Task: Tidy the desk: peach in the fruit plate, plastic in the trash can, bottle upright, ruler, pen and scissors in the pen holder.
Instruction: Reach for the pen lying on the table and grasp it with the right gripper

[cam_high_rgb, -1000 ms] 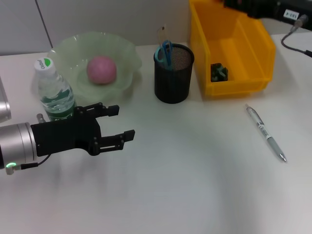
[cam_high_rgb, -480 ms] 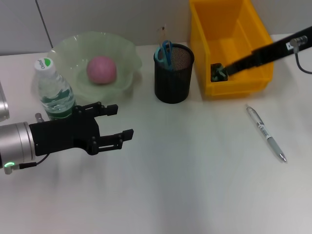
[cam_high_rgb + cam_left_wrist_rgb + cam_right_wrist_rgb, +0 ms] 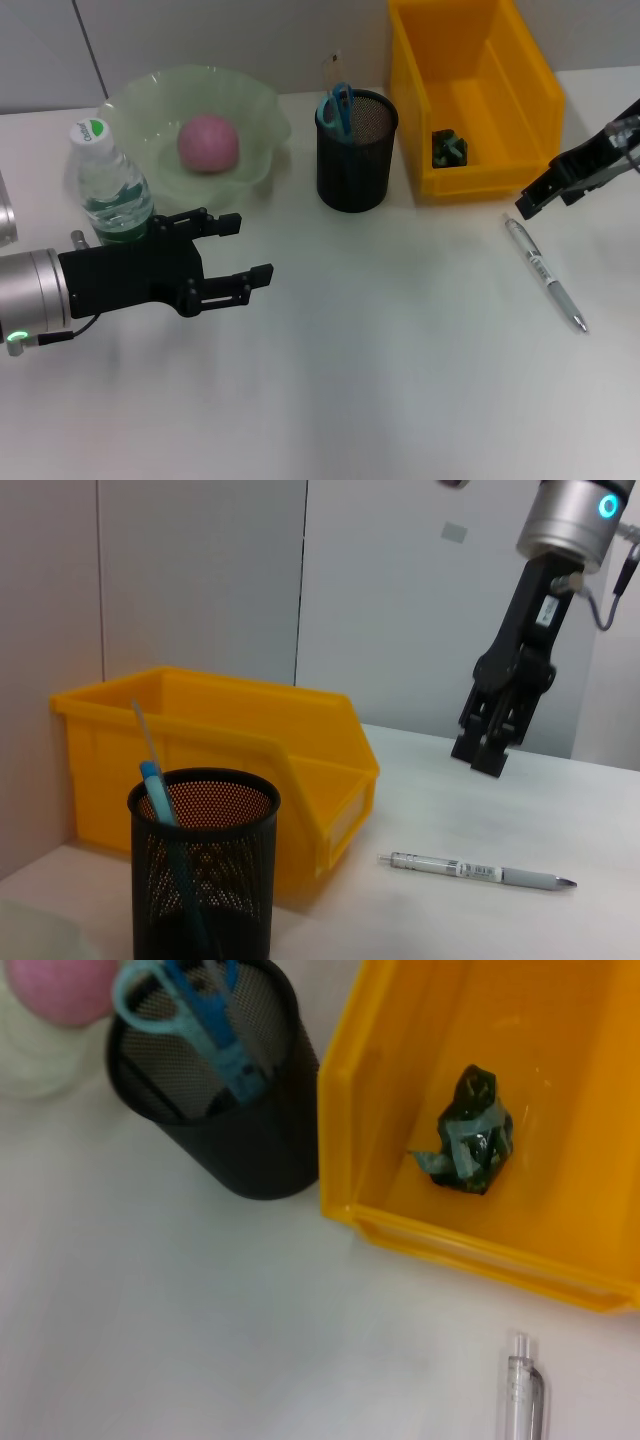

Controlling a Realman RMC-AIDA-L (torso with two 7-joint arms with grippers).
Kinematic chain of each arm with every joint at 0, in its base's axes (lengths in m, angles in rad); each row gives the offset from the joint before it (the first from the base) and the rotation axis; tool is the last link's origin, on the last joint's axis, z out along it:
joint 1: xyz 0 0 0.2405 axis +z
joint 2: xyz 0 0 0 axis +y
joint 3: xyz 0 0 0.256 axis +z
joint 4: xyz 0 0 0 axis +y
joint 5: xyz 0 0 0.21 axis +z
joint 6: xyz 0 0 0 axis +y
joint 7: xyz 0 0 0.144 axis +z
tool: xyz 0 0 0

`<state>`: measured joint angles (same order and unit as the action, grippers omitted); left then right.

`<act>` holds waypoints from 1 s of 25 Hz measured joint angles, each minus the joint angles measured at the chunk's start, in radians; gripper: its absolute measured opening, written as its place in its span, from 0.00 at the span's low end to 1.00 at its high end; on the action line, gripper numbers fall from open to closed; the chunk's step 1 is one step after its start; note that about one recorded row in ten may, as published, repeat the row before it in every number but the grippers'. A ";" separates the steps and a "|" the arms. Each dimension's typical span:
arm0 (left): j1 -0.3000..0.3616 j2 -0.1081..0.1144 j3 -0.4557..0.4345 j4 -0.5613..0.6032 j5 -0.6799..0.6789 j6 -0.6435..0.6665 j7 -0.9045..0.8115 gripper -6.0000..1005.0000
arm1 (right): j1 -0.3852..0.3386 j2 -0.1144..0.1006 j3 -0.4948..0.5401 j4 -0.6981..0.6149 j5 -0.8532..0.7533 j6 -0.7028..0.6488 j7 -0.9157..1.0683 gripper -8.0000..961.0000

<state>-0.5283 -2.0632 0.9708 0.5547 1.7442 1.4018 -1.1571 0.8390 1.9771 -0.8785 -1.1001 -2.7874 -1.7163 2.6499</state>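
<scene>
Right gripper (image 3: 527, 204) hangs just above the pen's (image 3: 546, 273) clip end, its fingers open around nothing; beyond it sits the yellow bin (image 3: 470, 150) holding the crumpled plastic (image 3: 449, 148). Left gripper (image 3: 245, 257) waits spread wide beside the upright bottle (image 3: 110, 188).

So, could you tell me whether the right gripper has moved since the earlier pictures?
Yes. The right gripper has come down and now hangs above the pen.
</scene>
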 joint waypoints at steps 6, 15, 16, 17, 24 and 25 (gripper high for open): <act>0.001 0.000 0.000 0.001 0.000 0.002 0.003 0.73 | 0.032 -0.003 -0.028 0.144 -0.045 0.108 -0.010 0.67; 0.000 0.000 0.005 0.001 0.003 0.002 -0.003 0.73 | 0.055 -0.008 -0.047 0.288 -0.081 0.199 -0.013 0.67; 0.000 0.000 0.005 0.001 0.003 0.002 -0.003 0.73 | 0.055 -0.008 -0.047 0.288 -0.081 0.199 -0.013 0.67; 0.000 0.000 0.005 0.001 0.004 0.002 -0.003 0.73 | 0.055 -0.008 -0.047 0.293 -0.081 0.201 -0.013 0.67; 0.001 -0.002 0.005 0.001 0.005 0.005 -0.002 0.73 | 0.072 -0.004 -0.050 0.343 -0.111 0.219 -0.010 0.67; 0.001 -0.002 0.005 0.001 0.006 0.006 -0.001 0.73 | 0.076 -0.003 -0.050 0.351 -0.118 0.222 -0.009 0.67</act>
<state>-0.5276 -2.0648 0.9756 0.5553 1.7499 1.4076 -1.1581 0.9146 1.9737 -0.9288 -0.7492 -2.9052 -1.4941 2.6410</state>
